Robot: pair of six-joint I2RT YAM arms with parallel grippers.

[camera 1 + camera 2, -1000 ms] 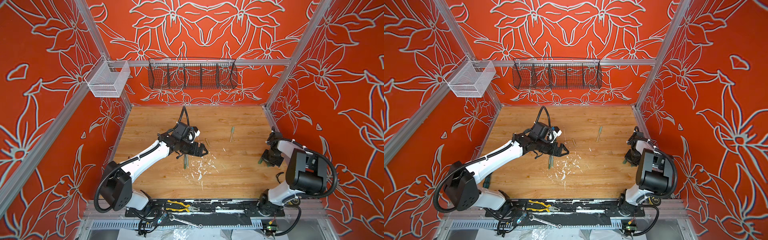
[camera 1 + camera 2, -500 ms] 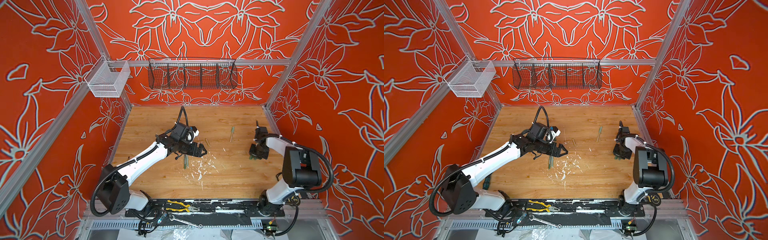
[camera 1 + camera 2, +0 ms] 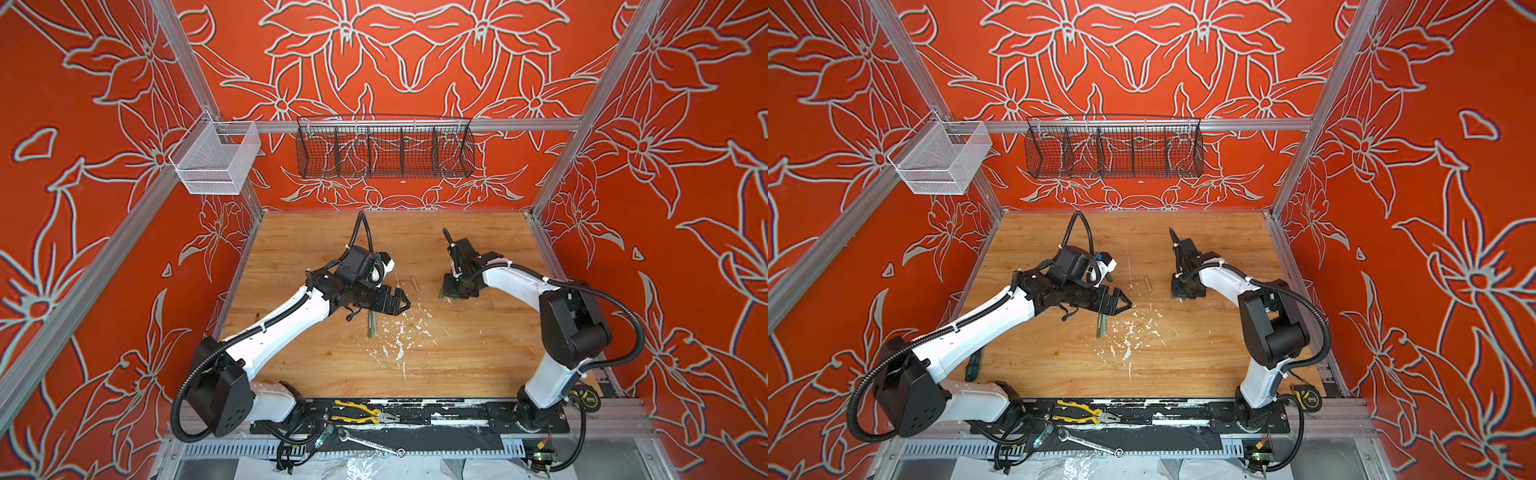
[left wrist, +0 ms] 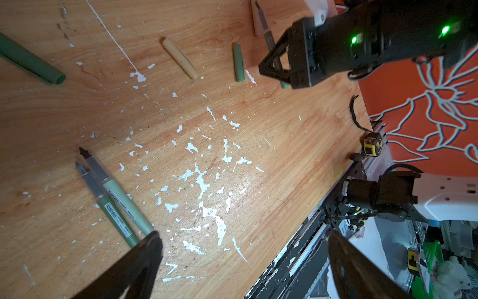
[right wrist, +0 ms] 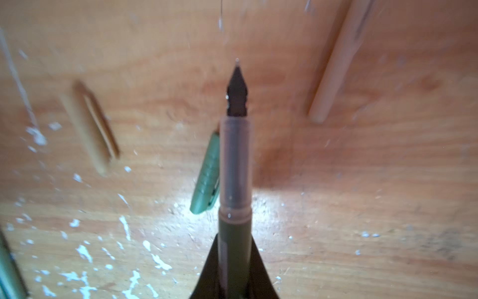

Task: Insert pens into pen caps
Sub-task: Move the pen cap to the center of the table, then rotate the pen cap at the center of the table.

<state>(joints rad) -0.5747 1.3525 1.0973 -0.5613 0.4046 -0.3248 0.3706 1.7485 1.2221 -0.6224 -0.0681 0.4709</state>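
No pen looks capped yet: all 4 remain. The right gripper (image 5: 234, 248) clamps a green pen (image 5: 234, 165), nib forward, close by a green cap (image 5: 205, 176) lying on the table (image 3: 478, 353). The left gripper (image 4: 244, 234) hangs spread wide over 2 green pens (image 4: 113, 196) lying side by side. Against 1 second ago, the right gripper has swung inward from the table's edge; the left has barely moved
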